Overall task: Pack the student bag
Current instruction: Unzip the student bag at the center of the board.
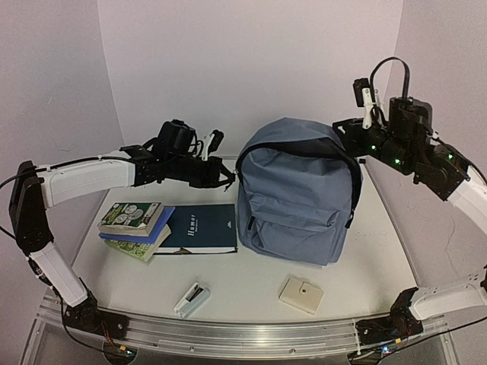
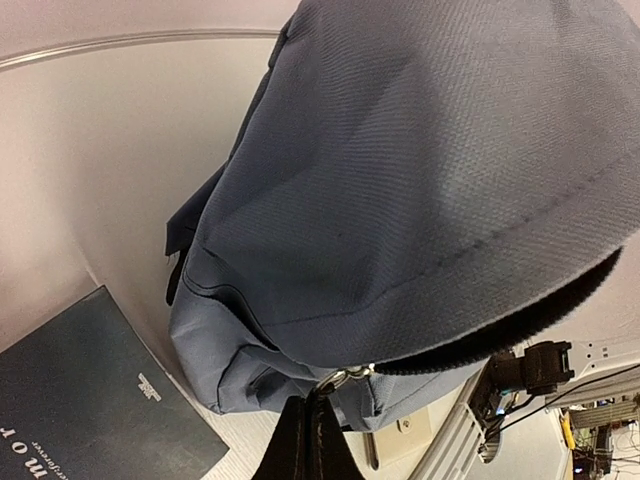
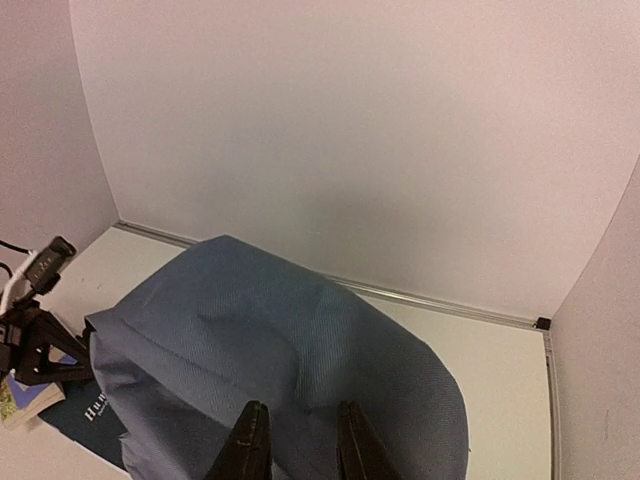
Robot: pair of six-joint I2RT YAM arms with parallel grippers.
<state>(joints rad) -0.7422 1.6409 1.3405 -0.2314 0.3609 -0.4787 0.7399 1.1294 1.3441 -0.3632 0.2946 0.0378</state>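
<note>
The student bag [image 1: 297,194], slate-blue with a black zipper, stands upright mid-table. My left gripper [image 1: 228,180] is at the bag's upper left edge. In the left wrist view this gripper [image 2: 309,402] is shut on the metal zipper pull [image 2: 347,377] at the end of the black zipper line. My right gripper [image 1: 346,137] is at the bag's top right corner. In the right wrist view its fingers [image 3: 249,440] stand apart, the gripper [image 3: 298,408] open over a raised crease in the bag's top fabric [image 3: 300,350]. I cannot tell whether they touch the cloth.
A stack of books [image 1: 135,224] and a dark teal book [image 1: 199,228] lie left of the bag. A small white device [image 1: 192,299] and a beige square box [image 1: 301,294] sit near the front edge. Walls close in behind and at both sides.
</note>
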